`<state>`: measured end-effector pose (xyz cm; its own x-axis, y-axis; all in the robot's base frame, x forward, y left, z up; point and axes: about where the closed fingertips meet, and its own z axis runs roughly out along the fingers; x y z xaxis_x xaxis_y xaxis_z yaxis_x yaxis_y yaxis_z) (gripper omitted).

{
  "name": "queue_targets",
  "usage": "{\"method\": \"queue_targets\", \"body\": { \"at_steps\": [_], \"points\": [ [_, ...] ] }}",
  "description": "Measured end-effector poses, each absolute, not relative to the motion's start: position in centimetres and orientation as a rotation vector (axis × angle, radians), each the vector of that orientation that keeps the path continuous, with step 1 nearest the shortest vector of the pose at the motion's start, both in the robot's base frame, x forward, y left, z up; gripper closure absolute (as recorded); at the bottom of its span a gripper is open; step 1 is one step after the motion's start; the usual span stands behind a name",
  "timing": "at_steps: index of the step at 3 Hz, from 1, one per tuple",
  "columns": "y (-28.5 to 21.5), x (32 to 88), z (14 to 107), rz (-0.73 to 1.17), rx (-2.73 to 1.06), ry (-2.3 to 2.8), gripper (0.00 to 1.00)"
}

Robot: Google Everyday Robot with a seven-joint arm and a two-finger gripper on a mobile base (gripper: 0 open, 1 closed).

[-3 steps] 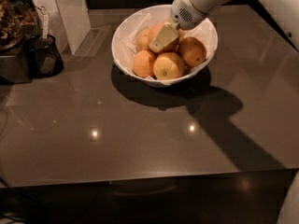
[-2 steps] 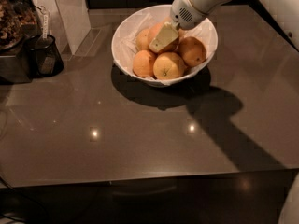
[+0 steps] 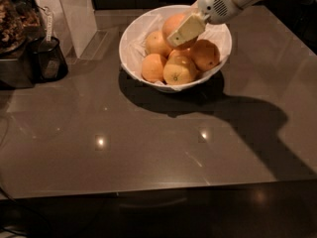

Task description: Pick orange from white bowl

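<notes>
The white bowl (image 3: 132, 47) stands at the back middle of the dark table and holds several smaller oranges (image 3: 179, 71). My gripper (image 3: 181, 29) comes in from the upper right and is shut on the orange (image 3: 173, 22), a large round one. It holds the orange just above the other fruit, over the bowl's far half. The near cream finger (image 3: 186, 29) covers the orange's front. A deeper-coloured orange (image 3: 205, 54) lies at the bowl's right side.
A dark appliance (image 3: 20, 43) with a small black container (image 3: 48, 58) stands at the left edge. A white upright panel (image 3: 74, 14) stands behind them. The arm's shadow (image 3: 247, 118) falls across the table's right side.
The gripper has risen a little and moved slightly right, lifting the orange out from among the others in the bowl.
</notes>
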<state>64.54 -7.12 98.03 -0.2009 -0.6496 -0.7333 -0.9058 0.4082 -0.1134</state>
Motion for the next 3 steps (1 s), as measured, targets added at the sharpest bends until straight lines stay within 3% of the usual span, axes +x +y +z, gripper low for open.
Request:
{"method": "queue_targets", "body": {
  "at_steps": [2,3],
  "points": [
    [-13.7,59.2,103.7,0.752,-1.267,1.694,1.0],
    [-17.4,56.2,105.5,0.798,-1.208,1.644,1.0]
  ]
}}
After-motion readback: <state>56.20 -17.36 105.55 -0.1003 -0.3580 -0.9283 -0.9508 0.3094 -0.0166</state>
